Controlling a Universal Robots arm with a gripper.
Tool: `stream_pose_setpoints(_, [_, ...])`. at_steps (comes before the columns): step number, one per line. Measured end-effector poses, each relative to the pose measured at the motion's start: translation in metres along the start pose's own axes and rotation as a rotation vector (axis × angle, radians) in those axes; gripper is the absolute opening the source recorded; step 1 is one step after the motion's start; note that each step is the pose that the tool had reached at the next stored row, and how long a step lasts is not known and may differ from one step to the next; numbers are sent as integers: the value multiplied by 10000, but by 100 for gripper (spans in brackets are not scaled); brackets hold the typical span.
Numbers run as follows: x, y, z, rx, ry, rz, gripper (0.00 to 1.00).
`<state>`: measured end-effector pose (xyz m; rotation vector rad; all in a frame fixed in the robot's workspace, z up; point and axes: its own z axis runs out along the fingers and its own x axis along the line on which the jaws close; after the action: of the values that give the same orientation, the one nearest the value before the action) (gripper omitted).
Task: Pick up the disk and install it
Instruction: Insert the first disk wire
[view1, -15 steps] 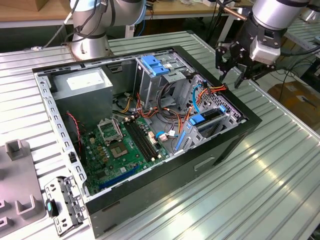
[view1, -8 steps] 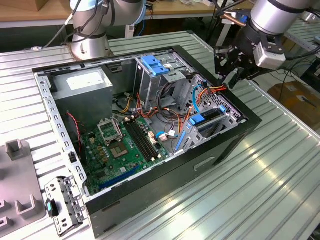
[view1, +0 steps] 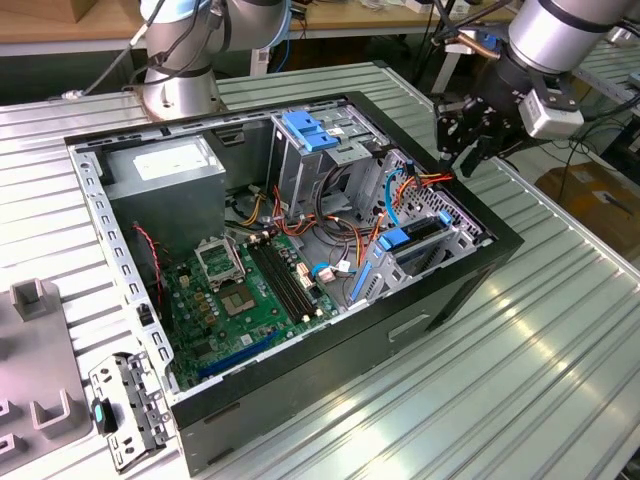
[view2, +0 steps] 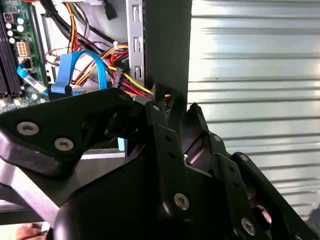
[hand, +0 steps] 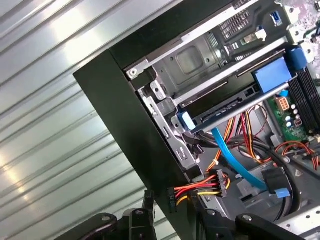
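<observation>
Peering in remotely, I see the disk (hand: 235, 102) seated level in the case's (view1: 470, 290) corner bay, long axis parallel to the exterior view's near wall; my fingers (view2: 165, 145) hang spread, empty, over the rim.

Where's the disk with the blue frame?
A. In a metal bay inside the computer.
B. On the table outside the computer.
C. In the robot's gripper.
A: the disk sits in a metal bay inside the computer case, and the gripper hangs empty by the case's corner.

A robotics lab: opened computer case (view1: 330, 385) on a ribbed metal worktop (view1: 560, 340), robot arm (view1: 178, 95) mounted alongside (wooden benches (view1: 50, 28) behind).
</observation>
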<state>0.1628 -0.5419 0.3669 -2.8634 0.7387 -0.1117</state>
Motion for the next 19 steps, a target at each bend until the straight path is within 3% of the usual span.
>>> stream_pose_setpoints(2, [-1, 2, 10, -11, -31, -203, 40])
stream_pose_setpoints(4, [-1, 7, 35, -102, 12, -247, 40])
stream_pose_setpoints(5, [-1, 8, 41, -109, 15, -249, 40])
stream_pose_setpoints(7, [-1, 8, 38, -110, 16, -248, 31])
stream_pose_setpoints(9, [1, -4, -22, -107, 14, -248, 19])
stream_pose_setpoints(19, [1, -6, -28, -124, 23, -250, 16])
